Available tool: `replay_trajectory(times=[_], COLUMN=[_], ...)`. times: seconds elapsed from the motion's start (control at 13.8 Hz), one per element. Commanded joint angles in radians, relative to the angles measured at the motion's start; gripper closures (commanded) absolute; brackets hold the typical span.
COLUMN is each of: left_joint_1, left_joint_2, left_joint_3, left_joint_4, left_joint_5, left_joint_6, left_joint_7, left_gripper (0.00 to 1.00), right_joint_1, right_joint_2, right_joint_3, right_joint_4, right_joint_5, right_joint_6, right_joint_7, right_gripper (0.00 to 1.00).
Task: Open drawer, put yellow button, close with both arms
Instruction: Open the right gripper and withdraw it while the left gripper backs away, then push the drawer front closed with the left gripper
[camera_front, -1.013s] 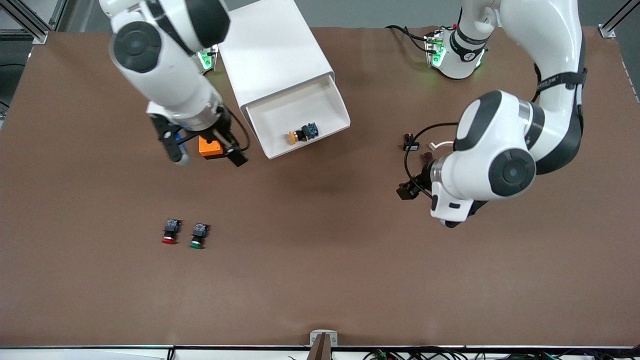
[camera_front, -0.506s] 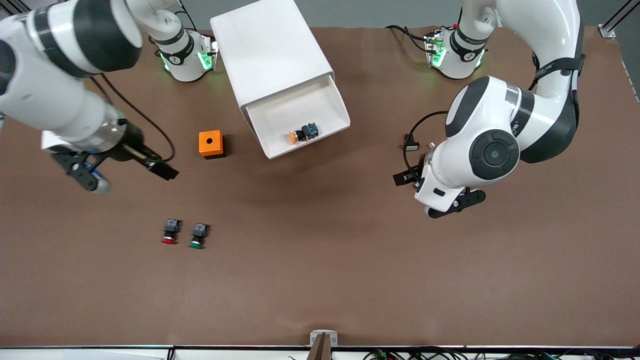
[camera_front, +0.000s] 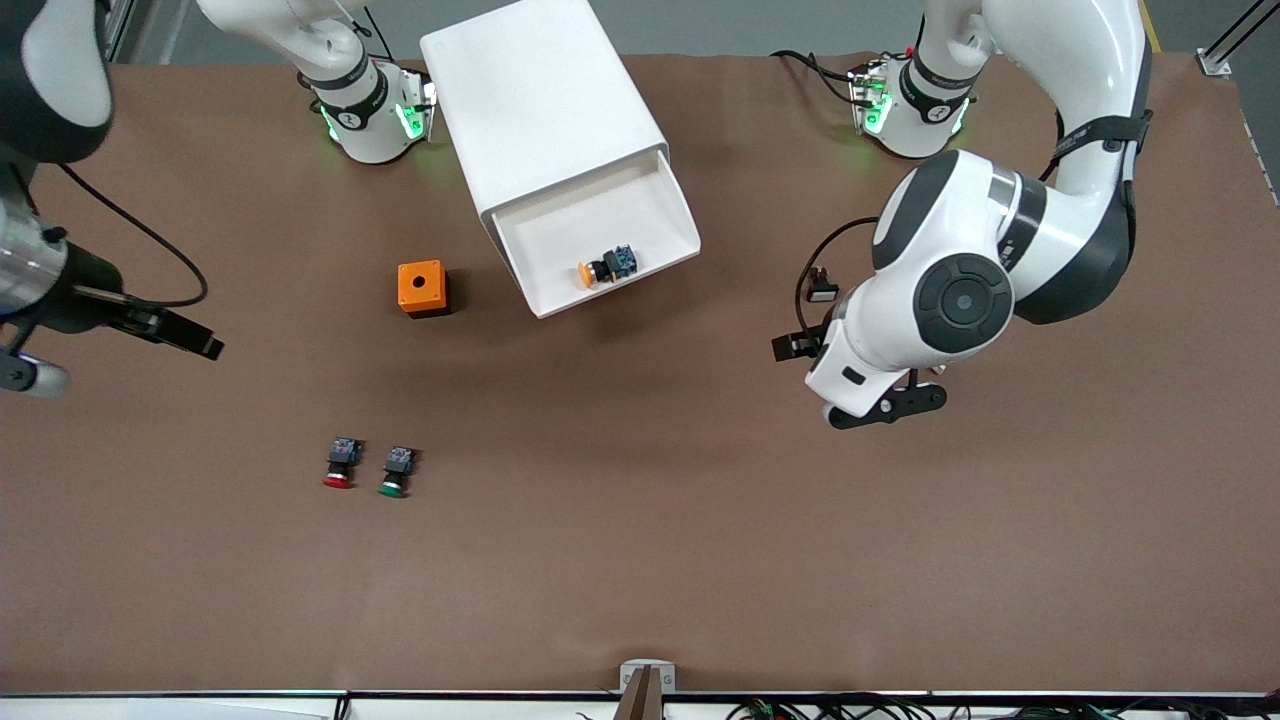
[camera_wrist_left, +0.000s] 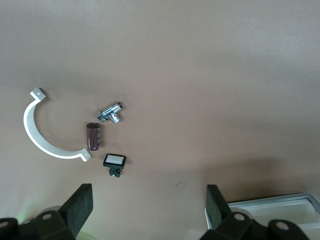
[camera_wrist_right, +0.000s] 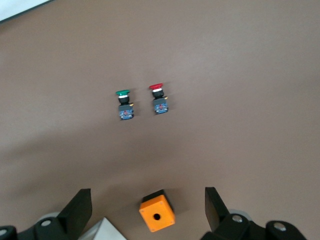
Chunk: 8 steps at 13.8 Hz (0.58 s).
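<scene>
The white cabinet (camera_front: 540, 100) stands between the two arm bases, its top drawer (camera_front: 560, 228) pulled out. Inside, close to the front rim, the yellow button (camera_front: 598, 268) lies on its side. My right gripper (camera_front: 112, 362) hangs open and empty over the table's edge at the right arm's end; in the right wrist view its fingers frame (camera_wrist_right: 147, 205) the orange box. My left gripper (camera_front: 888, 408) is over the table beside the drawer, toward the left arm's end. It is open and empty (camera_wrist_left: 147, 200), with a corner of the drawer (camera_wrist_left: 272, 212) beside one finger.
An orange box (camera_front: 422, 288) (camera_wrist_right: 157, 216) sits beside the drawer. A red-capped button (camera_front: 340, 465) (camera_wrist_right: 159, 97) and a green-capped button (camera_front: 396, 472) (camera_wrist_right: 123, 102) lie nearer the front camera. A curved metal bracket (camera_wrist_left: 42, 135), a dark cylinder (camera_wrist_left: 93, 136) and small parts lie under the left arm.
My right arm has swung from over the orange box out to the right arm's end of the table. My left gripper has turned and drifted a little toward the drawer. Both stayed open.
</scene>
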Motion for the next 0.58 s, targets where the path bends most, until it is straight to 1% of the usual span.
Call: replay_trajectory(times=[0.0, 0.07, 0.22, 0.36, 0.51], left_joint_1=[-0.019, -0.018, -0.021, -0.021, -0.022], left_joint_2=[-0.001, -0.001, -0.001, -0.001, -0.003], left_joint_3=[-0.003, -0.004, -0.003, -0.003, -0.005], left_joint_4=[-0.021, -0.021, -0.021, -0.018, -0.012], left_joint_5=[0.023, 0.017, 0.016, 0.014, 0.013], left_joint_6=[0.041, 0.045, 0.046, 0.057, 0.062], left_joint_7=[0.009, 0.009, -0.008, -0.009, -0.009], left_gripper=[0.00, 0.00, 0.00, 0.00, 0.00], right_joint_1=[-0.066, -0.081, -0.098, -0.100, -0.097], right_joint_2=[-0.063, -0.081, -0.109, -0.165, -0.207], right_joint_3=[0.016, 0.016, 0.016, 0.020, 0.025], right_joint_4=[-0.051, -0.069, -0.100, -0.177, -0.227], right_joint_5=[-0.011, -0.010, -0.012, -0.014, -0.052], right_joint_6=[-0.004, 0.000, 0.000, 0.025, 0.042], right_joint_7=[-0.121, -0.170, -0.187, -0.189, -0.189], right_gripper=[0.00, 0.00, 0.00, 0.00, 0.00])
